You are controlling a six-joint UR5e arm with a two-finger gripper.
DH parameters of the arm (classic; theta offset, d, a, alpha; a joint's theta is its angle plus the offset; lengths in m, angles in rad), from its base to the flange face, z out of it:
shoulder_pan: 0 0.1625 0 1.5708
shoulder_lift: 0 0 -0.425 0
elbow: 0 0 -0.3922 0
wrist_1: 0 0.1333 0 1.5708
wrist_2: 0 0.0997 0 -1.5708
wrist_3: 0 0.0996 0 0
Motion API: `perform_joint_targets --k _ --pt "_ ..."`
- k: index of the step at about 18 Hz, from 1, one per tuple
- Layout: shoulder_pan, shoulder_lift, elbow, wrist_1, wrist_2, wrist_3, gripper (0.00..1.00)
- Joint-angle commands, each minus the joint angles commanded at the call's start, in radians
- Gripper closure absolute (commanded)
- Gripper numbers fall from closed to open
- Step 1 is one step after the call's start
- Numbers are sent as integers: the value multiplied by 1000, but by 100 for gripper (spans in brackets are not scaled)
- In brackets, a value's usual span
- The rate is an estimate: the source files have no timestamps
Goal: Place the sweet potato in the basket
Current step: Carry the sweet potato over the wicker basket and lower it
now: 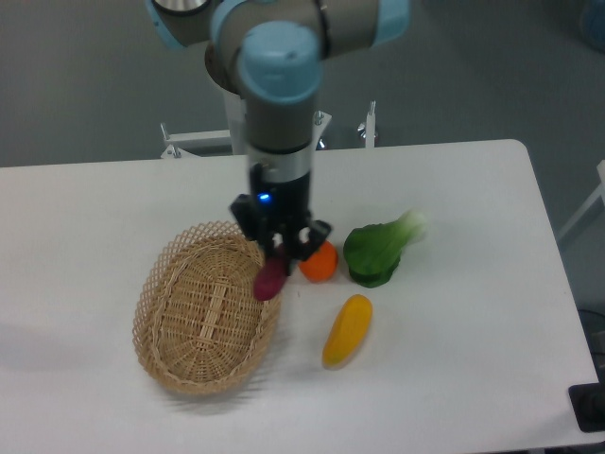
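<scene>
Claw: gripper clenched on the sweet potato | Place: potato hangs over the basket rim at its 2 o'clock | Advice: I would carry it toward 8 o'clock, over the middle, then lower and let go | Count: one orange, one yellow fruit, one green vegetable

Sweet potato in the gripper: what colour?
Magenta-purple sweet potato, clearest in the fixed camera view.
</scene>
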Motion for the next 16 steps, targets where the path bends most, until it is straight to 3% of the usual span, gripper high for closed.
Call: perform_joint_targets --k 3,7,13,16 --pt "-74 -64 -40 74 73 -40 67" --pt "-134 -144 -43 146 202 -45 67" --pt "-155 -212 -52 210 221 -86 67" --pt "-167 -233 -58 216 232 -94 66"
